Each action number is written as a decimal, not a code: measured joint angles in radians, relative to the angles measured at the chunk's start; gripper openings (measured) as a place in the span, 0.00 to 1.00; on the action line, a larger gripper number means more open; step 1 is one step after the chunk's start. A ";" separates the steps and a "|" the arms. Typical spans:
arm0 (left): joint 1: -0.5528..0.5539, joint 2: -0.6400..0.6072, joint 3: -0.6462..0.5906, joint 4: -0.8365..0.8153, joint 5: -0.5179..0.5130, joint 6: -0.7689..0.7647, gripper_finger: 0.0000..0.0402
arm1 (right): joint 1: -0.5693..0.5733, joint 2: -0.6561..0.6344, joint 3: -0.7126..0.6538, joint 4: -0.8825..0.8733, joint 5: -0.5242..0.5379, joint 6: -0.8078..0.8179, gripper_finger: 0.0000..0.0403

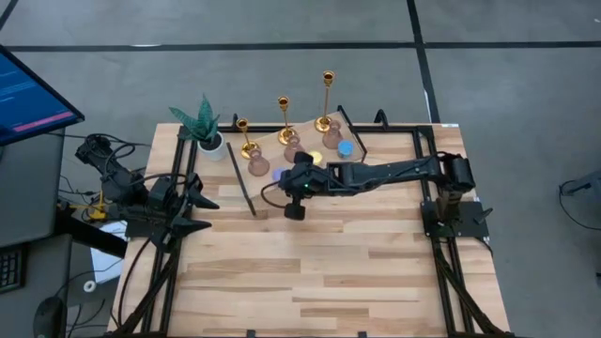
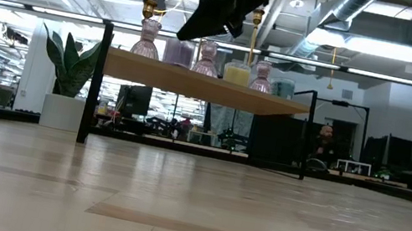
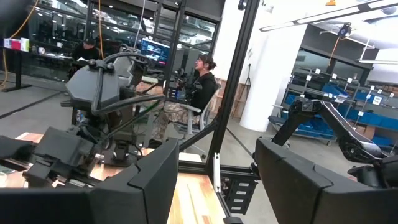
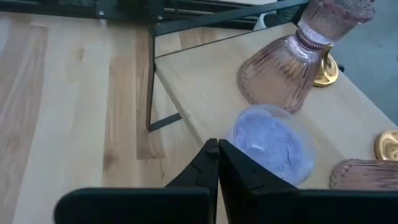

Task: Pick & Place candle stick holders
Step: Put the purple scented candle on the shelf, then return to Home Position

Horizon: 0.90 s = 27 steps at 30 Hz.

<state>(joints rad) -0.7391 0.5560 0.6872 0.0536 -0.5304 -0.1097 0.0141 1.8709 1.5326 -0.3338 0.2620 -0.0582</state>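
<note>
The pale wooden plank surface [image 1: 319,272] stands on grey concrete floor, with a blue-lit monitor [image 1: 28,94] at far left and the left claw [image 1: 199,212], fingers spread wide, waiting at the left edge. A green potted plant [image 1: 205,127] stands at the left end of a raised wooden shelf [image 2: 194,85]. Along the shelf run three shiny gold candlesticks [image 1: 284,120] and three ribbed dusty-pink bulbous holders [image 1: 258,165], with the right claw [image 1: 294,208], fingers pressed together and empty, above the surface just before a small pale-blue round light [image 4: 273,142].

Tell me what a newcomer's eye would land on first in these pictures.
First, the row of gold candlesticks and pink holders on the raised shelf at the table's far edge, with a potted plant at the left end. Next, the right arm stretched across, its tool shut and empty beside the shelf. The left tool waits open at the table's left side.
</note>
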 joint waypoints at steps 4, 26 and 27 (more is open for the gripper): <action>0.000 0.000 0.000 0.000 0.000 0.000 0.53 | -0.012 0.000 0.000 0.002 -0.002 -0.005 0.00; 0.000 -0.074 0.000 0.007 -0.155 0.034 0.52 | 0.014 -0.319 0.083 -0.054 -0.003 -0.162 0.00; 0.000 -0.089 0.000 0.006 -0.158 0.054 0.50 | 0.011 -0.360 0.083 -0.079 -0.003 -0.162 0.00</action>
<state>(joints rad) -0.7391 0.4666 0.6872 0.0591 -0.6882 -0.0554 0.0249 1.5113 1.6157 -0.4129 0.2595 -0.2207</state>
